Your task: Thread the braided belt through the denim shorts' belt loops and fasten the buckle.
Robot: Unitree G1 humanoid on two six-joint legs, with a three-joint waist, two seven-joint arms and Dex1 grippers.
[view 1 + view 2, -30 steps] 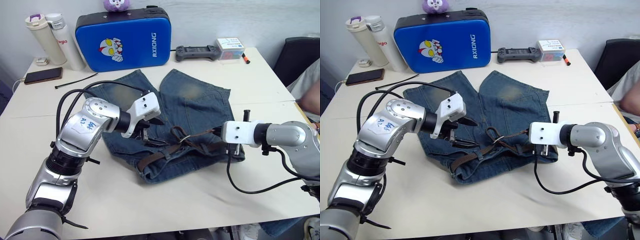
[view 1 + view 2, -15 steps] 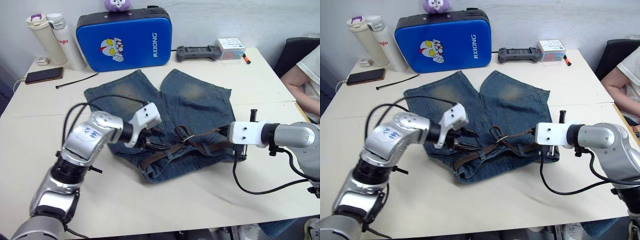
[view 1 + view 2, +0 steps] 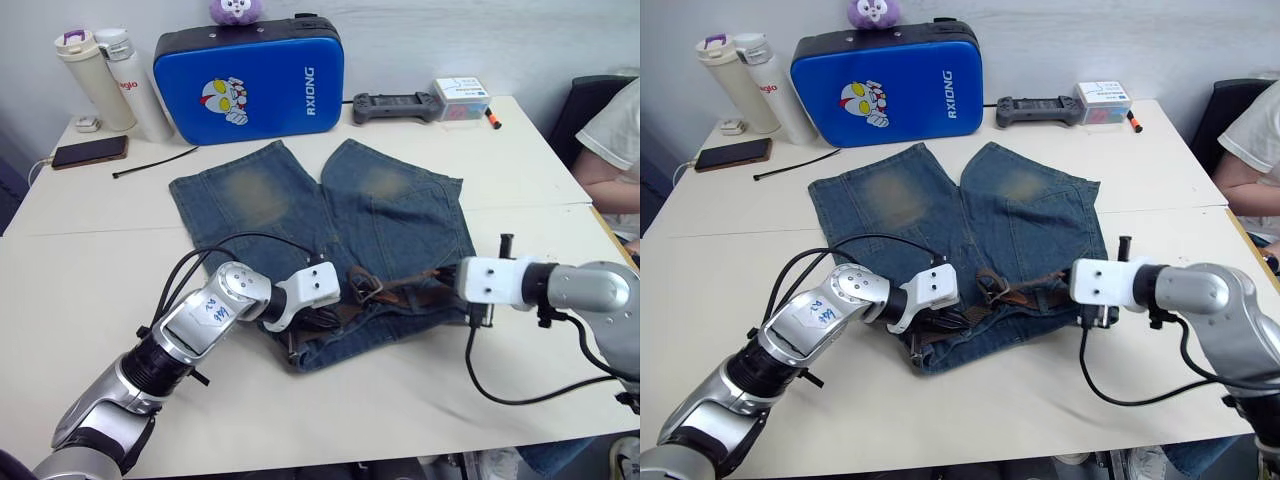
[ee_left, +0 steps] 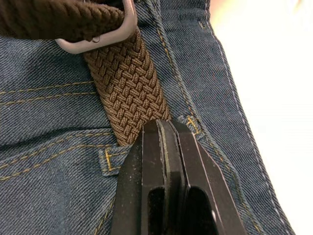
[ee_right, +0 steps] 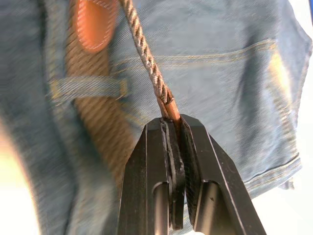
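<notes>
Left gripper (image 4: pixel 164 129) has dropped onto the braided belt (image 4: pixel 127 83).

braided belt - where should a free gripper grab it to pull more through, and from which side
Probably the flat woven stretch of the braided belt between the buckle and the belt loop, pinched across its width from above: it lies flat on the denim shorts.

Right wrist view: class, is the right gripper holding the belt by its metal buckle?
No. The right gripper is shut on the thin end of the braided belt, edge-on between its fingers; the buckle lies by the left gripper.
</notes>
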